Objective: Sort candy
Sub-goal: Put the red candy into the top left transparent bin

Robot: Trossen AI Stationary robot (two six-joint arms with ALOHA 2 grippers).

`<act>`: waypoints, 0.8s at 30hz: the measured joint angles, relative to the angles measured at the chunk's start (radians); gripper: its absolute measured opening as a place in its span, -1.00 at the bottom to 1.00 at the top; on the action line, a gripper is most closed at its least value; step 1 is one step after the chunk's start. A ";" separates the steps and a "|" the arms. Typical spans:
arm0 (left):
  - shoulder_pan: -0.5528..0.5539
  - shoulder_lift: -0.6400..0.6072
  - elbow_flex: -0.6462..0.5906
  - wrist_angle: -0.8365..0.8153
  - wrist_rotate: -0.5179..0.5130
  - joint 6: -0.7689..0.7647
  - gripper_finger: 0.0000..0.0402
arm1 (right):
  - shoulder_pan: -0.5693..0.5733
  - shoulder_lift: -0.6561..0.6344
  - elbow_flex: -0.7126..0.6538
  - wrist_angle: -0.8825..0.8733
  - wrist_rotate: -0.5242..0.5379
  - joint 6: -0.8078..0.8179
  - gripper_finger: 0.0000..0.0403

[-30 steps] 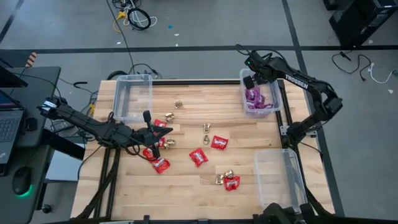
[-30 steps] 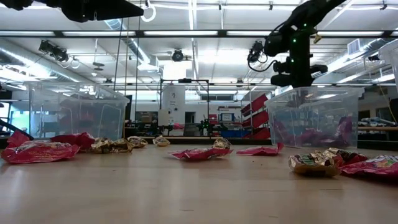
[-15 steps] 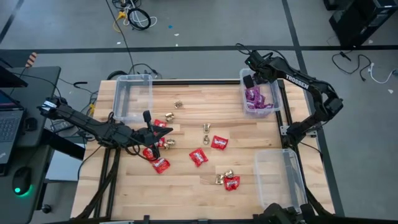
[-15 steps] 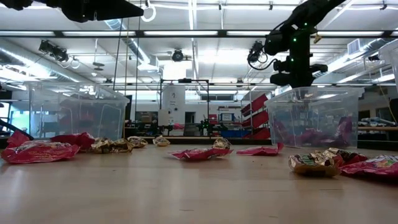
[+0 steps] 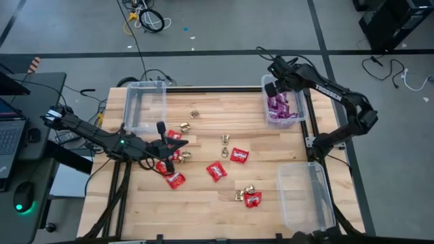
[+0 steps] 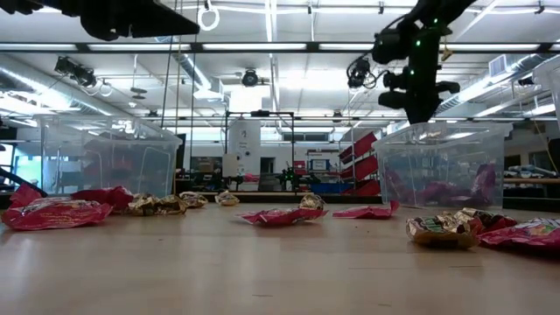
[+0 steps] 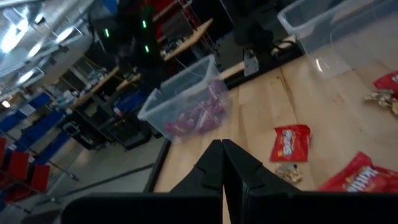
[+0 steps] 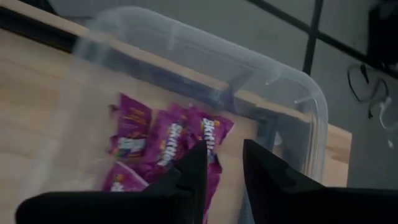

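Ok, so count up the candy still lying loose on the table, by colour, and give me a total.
Red packets: 7
Gold foil pieces: 8
Purple packets: 0 loose; all are in the far right clear bin
Total loose: 15, approximate, since a few pieces overlap.

Purple packets [image 8: 168, 146] fill a clear bin [image 8: 298, 106]; red packets [image 5: 217, 170] and gold foil-wrapped pieces [image 5: 224, 140] dot the light wood table [image 5: 203, 203].
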 joint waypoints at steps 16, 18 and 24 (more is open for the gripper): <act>0.000 0.000 0.000 -0.257 0.171 -0.251 -1.00 | 0.492 -0.165 0.000 0.010 -0.157 -0.098 -0.57; 0.000 0.000 0.000 -0.289 0.198 -0.267 -1.00 | 0.565 -0.148 0.000 0.014 -0.159 -0.098 -0.57; 0.000 0.001 0.000 -0.356 0.208 -0.296 -1.00 | 0.758 -0.078 0.000 0.054 -0.159 -0.109 -0.57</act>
